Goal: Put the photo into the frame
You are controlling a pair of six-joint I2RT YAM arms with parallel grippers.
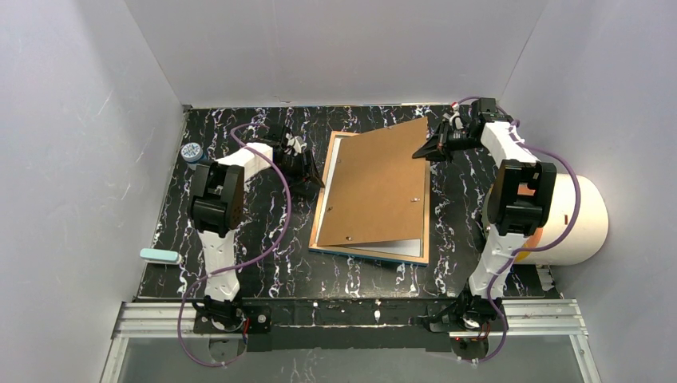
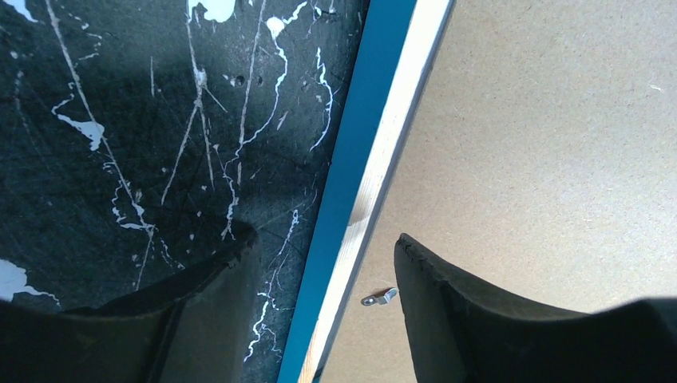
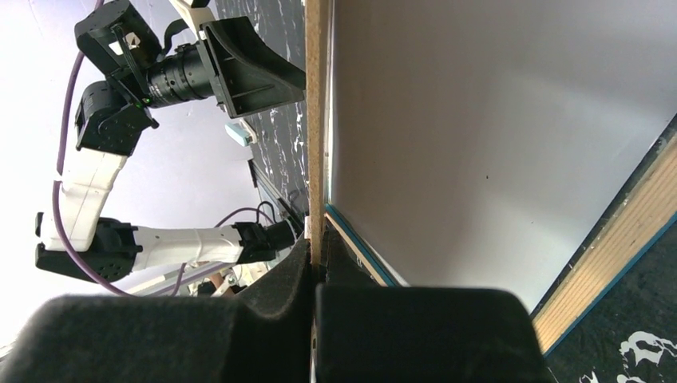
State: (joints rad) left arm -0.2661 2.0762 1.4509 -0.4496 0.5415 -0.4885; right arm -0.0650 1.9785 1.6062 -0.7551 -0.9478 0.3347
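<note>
Big rectangular picture frame (image 1: pixel 367 255), bright blue rim w/ light wood back edge, lies flat and back-up in the middle of the black white-veined table (image 1: pixel 359 283), between the two arms. A plain brown backing board (image 1: pixel 375 187) sits over it, tilted: near-left side down at the frame, far-right corner raised.

R gripper (image 1: pixel 429 150) has that raised corner. In the right wrist view its fingers (image 3: pixel 239 327) are clamped tight on the board's edge, no gap.

Under the lifted board a flat white sheet (image 3: pixel 479 120) lies inside the frame. From above it also shows as a strip along the near edge. No print is visible on it, so can't tell whether it's the photo.

L gripper (image 1: pixel 310 177) is at the frame's left rim. In the left wrist view its fingers (image 2: pixel 199 311) are spread wide, holding nothing, one over the table and the other over the board, w/ the blue-and-wood rim between them. Can't tell if they touch anything. A small metal tab (image 2: pixel 380 298) sits on the board just inside the rim.

Off to the sides:
- a white cylinder roll (image 1: pixel 571 219), right edge, beside the R arm
- a small round blue-white item (image 1: pixel 192 152), far left
- a pale blue bar (image 1: pixel 160 255), near left
</note>
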